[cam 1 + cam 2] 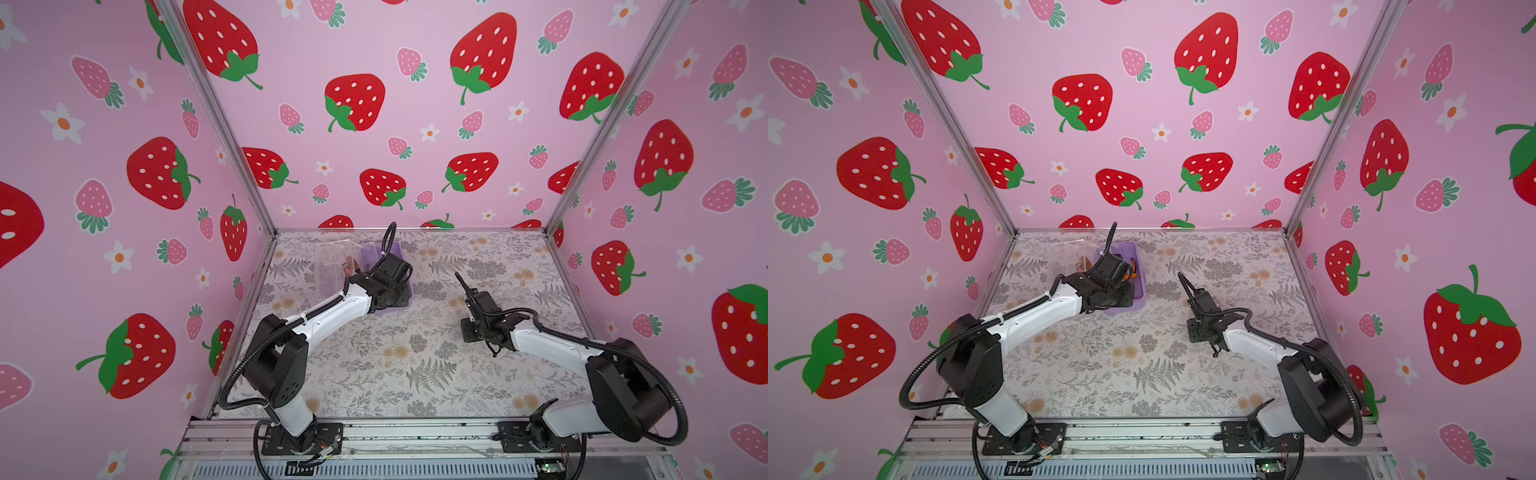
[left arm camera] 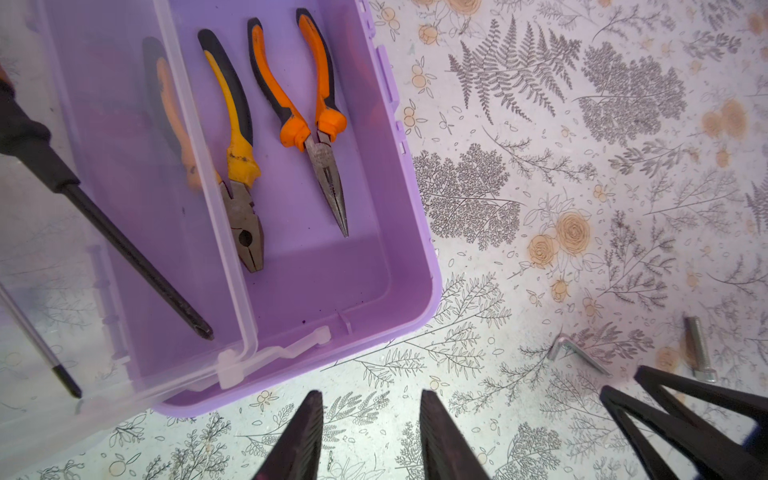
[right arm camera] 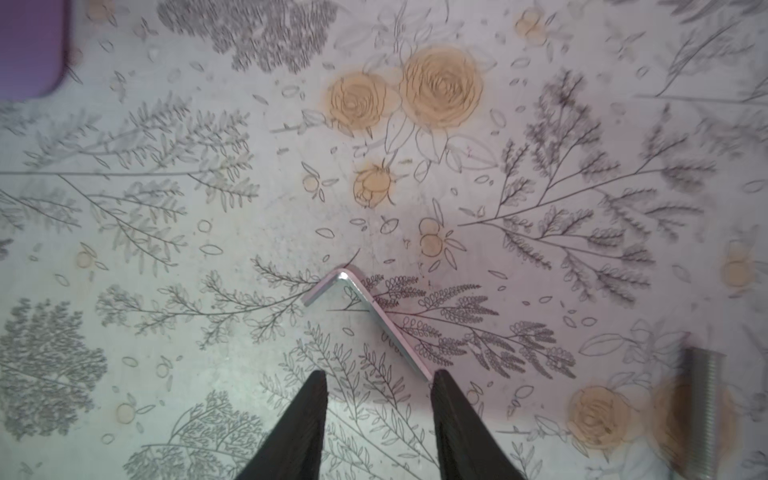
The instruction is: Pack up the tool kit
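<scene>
Kit (image 2: 324, 286) sits open at far left of bench (image 2: 582, 257): lilac plastic tray, clear lid (image 2: 145, 353) hinged back. Left gripper (image 2: 371, 395) and right gripper (image 3: 381, 374): jaws parted, gripping nothing. Packed: two pliers (image 2: 320, 137), rubber-handled, steel-nosed. Outstanding, by my judgement: L-bent steel key (image 3: 365, 307) at right jaw tip, threaded bolt (image 2: 700, 349) near it, both loose on bench; then lid closure.

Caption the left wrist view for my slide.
Open tool kit holds combination pliers and needle-nose pliers; hex key and bolt lie outside.
</scene>
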`<state>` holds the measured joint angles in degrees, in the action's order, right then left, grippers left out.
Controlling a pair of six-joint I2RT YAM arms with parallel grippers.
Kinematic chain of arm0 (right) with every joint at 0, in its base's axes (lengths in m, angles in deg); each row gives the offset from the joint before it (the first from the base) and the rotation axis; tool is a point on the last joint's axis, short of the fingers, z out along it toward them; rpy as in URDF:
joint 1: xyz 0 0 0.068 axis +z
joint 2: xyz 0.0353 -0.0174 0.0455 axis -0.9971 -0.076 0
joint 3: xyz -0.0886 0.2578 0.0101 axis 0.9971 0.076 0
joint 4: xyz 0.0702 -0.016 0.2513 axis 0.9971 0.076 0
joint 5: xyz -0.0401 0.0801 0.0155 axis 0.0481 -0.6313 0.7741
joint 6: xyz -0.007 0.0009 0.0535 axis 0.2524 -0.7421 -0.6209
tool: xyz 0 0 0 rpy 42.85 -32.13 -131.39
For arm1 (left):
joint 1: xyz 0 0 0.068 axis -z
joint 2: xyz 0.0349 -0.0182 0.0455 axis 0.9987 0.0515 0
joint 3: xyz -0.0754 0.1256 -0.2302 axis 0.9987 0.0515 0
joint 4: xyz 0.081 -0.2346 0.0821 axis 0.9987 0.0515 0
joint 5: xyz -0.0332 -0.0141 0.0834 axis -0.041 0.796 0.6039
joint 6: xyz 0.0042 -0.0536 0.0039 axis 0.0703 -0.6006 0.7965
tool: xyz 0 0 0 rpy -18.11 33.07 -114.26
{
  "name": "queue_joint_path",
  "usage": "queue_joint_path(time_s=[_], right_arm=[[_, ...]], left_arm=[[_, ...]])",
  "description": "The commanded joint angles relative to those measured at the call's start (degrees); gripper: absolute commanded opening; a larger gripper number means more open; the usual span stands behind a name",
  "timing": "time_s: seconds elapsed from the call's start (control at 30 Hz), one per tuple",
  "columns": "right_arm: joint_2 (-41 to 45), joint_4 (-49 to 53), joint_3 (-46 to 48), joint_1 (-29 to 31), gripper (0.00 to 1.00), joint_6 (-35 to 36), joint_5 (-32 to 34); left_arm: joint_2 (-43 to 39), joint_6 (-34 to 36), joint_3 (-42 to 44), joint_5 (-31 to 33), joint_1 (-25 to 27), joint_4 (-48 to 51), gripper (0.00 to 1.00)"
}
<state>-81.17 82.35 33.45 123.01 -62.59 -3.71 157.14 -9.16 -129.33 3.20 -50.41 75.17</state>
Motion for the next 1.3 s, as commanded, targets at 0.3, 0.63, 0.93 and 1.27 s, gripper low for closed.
queue_joint_path(time_s=[0.3,0.63,0.93,1.27], right_arm=[[-6.4,-3.4,0.7,-0.3,0.41,2.5,-5.6],[-1.2,-1.7,-1.9,-1.1,0.40,4.2,-4.4],[-5.8,-1.3,-3.9,-4.5,0.40,6.2,-2.1],[-5.4,-3.6,-0.6,-4.5,0.30,4.2,-6.2]], left_arm=[[-2.2,-0.8,1.1,0.1,0.0,0.2,0.42],[-0.8,-0.9,0.2,-0.8,-0.1,0.2,0.42],[-0.8,-1.0,0.4,-1.1,-0.2,0.6,0.42],[-0.5,-1.3,0.4,-1.4,-0.3,0.5,0.42]])
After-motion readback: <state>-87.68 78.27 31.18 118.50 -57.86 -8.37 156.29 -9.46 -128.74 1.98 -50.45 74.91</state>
